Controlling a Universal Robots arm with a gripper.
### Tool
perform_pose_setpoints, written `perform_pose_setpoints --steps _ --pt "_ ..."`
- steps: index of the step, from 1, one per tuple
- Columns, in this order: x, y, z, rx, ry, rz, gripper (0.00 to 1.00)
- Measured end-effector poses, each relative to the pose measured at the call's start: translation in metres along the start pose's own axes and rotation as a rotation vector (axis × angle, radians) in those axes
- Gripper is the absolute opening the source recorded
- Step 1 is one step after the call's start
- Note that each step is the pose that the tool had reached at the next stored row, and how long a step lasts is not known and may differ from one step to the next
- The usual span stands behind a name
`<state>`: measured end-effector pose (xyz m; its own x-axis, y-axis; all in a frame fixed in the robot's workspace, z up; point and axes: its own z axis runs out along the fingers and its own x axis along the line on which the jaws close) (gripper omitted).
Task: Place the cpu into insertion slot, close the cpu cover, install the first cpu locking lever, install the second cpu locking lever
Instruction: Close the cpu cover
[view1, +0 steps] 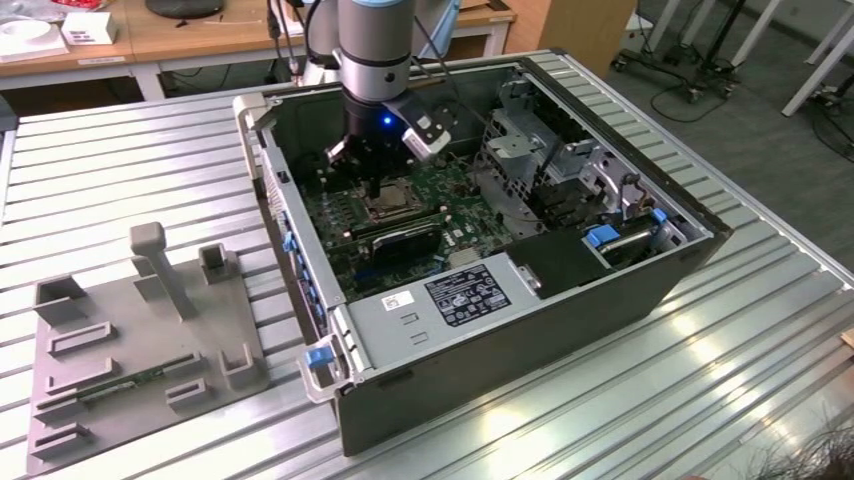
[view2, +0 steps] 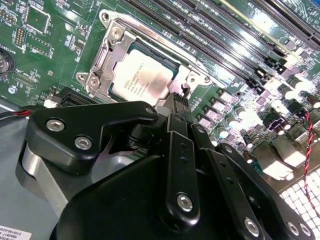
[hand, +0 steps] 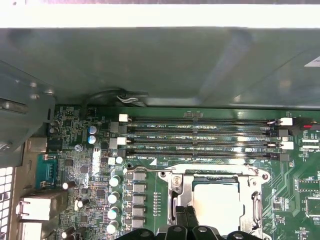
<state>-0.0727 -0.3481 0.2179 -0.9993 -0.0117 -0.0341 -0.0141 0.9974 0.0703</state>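
Observation:
The cpu (view2: 142, 80) lies flat in the insertion slot (view1: 390, 200), its pale metal face up. The cpu cover (view2: 106, 56), a silver frame, lies down around it, and the chip shows through its window. In the first wrist view the cpu (hand: 217, 202) and the cover (hand: 175, 189) sit just beyond my fingers. My gripper (view2: 179, 102) hangs low at one edge of the socket, its black fingers (hand: 181, 216) pressed together with nothing seen between them. The exterior view shows the gripper (view1: 378, 175) inside the open computer case, right above the socket.
Long black memory slots (hand: 200, 135) run beside the socket. The case wall (hand: 160, 65) rises behind them, and a drive cage (view1: 534, 150) stands at the exterior view's right. A grey fixture plate (view1: 134, 340) lies on the ribbed table (view1: 667, 380) outside the case.

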Motion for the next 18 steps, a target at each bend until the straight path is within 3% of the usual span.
perform_pose_setpoints --steps 13,18 --pt "-0.0002 0.0001 -0.0014 -0.0004 -0.0002 0.0 0.1" --pt "-0.0039 0.0001 -0.0013 -0.0004 -0.0002 0.0 0.1"
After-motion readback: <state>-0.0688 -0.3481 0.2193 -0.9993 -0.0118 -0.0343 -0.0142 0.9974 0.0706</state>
